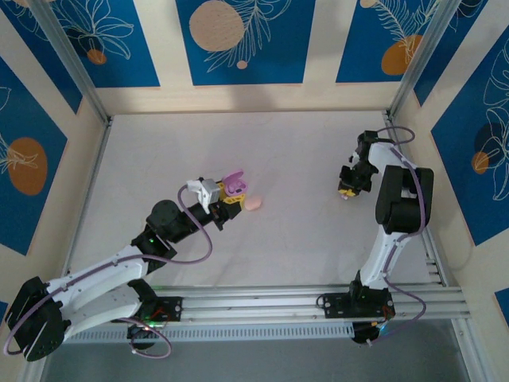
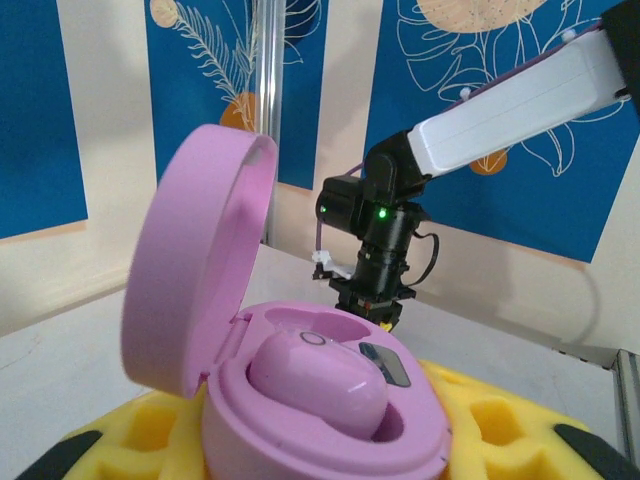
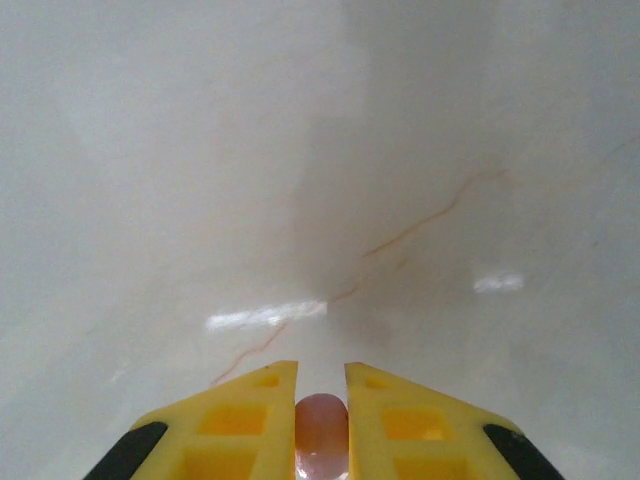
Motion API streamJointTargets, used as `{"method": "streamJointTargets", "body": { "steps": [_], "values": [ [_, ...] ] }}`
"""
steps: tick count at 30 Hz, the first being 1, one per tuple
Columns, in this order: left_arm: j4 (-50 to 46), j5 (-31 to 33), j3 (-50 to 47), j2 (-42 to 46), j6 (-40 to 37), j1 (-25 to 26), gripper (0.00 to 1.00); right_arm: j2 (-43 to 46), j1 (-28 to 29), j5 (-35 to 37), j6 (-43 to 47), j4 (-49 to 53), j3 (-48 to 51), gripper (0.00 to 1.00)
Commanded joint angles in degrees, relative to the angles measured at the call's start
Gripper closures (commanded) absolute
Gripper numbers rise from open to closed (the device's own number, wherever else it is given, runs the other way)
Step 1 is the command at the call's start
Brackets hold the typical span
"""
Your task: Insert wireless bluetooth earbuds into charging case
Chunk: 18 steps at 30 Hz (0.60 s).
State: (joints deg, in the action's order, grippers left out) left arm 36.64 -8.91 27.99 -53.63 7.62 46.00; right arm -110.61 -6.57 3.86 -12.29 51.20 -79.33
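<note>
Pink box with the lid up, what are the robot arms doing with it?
The left gripper holds the open pink case, lid up, with one earbud sitting inside. Across the table, the right gripper pinches a second earbud between its yellow fingers. So one is in, and the other hasn't reached the case yet. A small peach thing lies beside the left gripper.

lilac case (image 2: pixel 195 280), pink earbud (image 3: pixel 321 432)

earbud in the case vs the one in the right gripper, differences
The cased earbud is lilac; the gripped earbud looks peach-pink. The cased earbud sits in the open charging case; the gripped earbud is pinched in the right gripper. Both are smooth and rounded.
</note>
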Motion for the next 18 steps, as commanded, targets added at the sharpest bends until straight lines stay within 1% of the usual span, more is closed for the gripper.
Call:
{"method": "streamJointTargets", "body": {
  "steps": [1,4,10,18],
  "values": [
    [0.46,0.36,0.05,0.78,0.73,0.24,0.75,5.57,1.08,-5.78,-1.51,0.81,1.33,0.83],
    [0.73,0.38,-0.14,0.50,0.55,0.24,0.75,8.84,2.85,-9.71,-2.48,-0.17,2.54,0.83],
    [-0.10,0.25,0.16,0.86,0.40,0.21,0.75,13.94,6.90,-15.31,-5.26,-1.05,2.69,0.83],
    [-0.64,0.47,0.14,1.44,0.46,0.28,0.75,19.02,12.06,-19.65,-7.83,-0.11,0.12,0.83]
  ]
}}
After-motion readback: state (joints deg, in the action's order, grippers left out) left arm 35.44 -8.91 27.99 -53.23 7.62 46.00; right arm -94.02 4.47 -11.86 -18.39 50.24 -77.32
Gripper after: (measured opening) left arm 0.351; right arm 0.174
